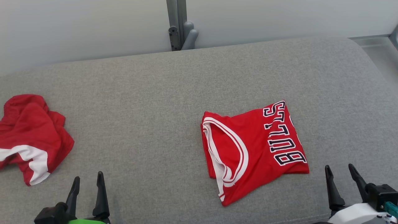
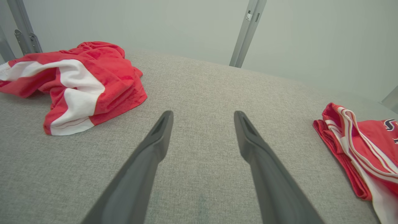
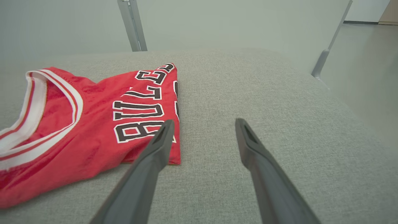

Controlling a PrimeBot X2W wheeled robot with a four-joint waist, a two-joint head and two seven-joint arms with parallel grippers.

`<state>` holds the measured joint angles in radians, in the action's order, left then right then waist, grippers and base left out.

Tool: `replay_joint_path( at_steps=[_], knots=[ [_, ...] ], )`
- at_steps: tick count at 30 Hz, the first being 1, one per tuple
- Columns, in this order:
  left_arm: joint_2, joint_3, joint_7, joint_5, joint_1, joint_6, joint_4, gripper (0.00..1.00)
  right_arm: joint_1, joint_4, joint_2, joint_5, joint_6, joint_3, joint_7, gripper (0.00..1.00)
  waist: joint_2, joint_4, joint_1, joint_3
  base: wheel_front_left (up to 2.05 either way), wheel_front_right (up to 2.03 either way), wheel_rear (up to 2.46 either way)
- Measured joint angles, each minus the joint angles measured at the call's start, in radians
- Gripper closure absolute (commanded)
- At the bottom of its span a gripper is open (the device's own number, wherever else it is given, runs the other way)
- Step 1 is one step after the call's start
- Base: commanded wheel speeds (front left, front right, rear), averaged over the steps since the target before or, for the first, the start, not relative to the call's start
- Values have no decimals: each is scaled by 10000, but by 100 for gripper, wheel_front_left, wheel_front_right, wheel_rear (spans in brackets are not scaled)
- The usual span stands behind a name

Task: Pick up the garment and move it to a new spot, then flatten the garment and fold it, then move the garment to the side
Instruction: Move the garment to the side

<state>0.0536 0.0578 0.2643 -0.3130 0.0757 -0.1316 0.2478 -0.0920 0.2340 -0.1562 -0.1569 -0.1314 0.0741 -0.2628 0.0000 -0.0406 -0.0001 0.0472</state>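
The folded jersey [image 1: 255, 146] is showing a smooth, fine-mesh synthetic cloth with a slight sheen, looking ribbed at the neckline and flat and matt where printed. The crumpled red garment [image 1: 31, 137] is presenting a similar soft cloth, slightly coarser in texture, with white panels. The grey cushion [image 1: 155, 93] is displaying a coarse woven fabric, matt throughout. The upright post [image 1: 176, 25] is appearing as smooth grey metal. The fingers of the left gripper [image 1: 88, 175] and right gripper [image 1: 339, 166] are showing dark, matt, smooth-surfaced plastic.
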Motion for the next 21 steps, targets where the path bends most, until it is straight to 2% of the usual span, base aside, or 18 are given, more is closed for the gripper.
replay_joint_path(
  at_steps=[4, 6, 8, 11, 14, 17, 21],
  knots=[
    [-4, -75, 0, -17, -26, 0, -107, 0, 743, 719, -316, -1279, 0, -851, 188, 0, 0, 85, 0, 62, 0, 0, 0],
    [-2, -291, 0, -17, -105, 0, -144, 0, 1592, 886, -734, -2199, 0, -1208, 1060, 0, 0, 114, 1, 193, 0, 0, 0],
    [0, -545, 0, -13, -311, 0, -134, 0, 2568, 999, -1175, -3168, 6, -1375, 2481, 0, 0, 154, 0, 383, 0, 0, 0],
    [58, -838, 0, -13, -690, 0, -69, 0, 3598, 1417, -1705, -3967, 4, -1478, 4514, 0, 0, 273, 1, 694, 0, 0, 0],
    [92, -1045, 0, -17, -851, 0, 46, 0, 4164, 1661, -1921, -4677, 4, -1670, 5877, 0, 0, 499, 1, 921, 0, 0, 0],
    [121, -1068, 0, -29, -886, 0, 132, 0, 4364, 1693, -2033, -5499, 4, -1904, 6704, 0, 0, 781, 1, 1060, 0, 0, 0],
    [148, -1022, 0, -31, -915, 0, 161, 0, 4445, 1870, -2230, -5722, 4, -1985, 7108, 0, 0, 990, 1, 1204, 0, 0, 0]
  ],
)
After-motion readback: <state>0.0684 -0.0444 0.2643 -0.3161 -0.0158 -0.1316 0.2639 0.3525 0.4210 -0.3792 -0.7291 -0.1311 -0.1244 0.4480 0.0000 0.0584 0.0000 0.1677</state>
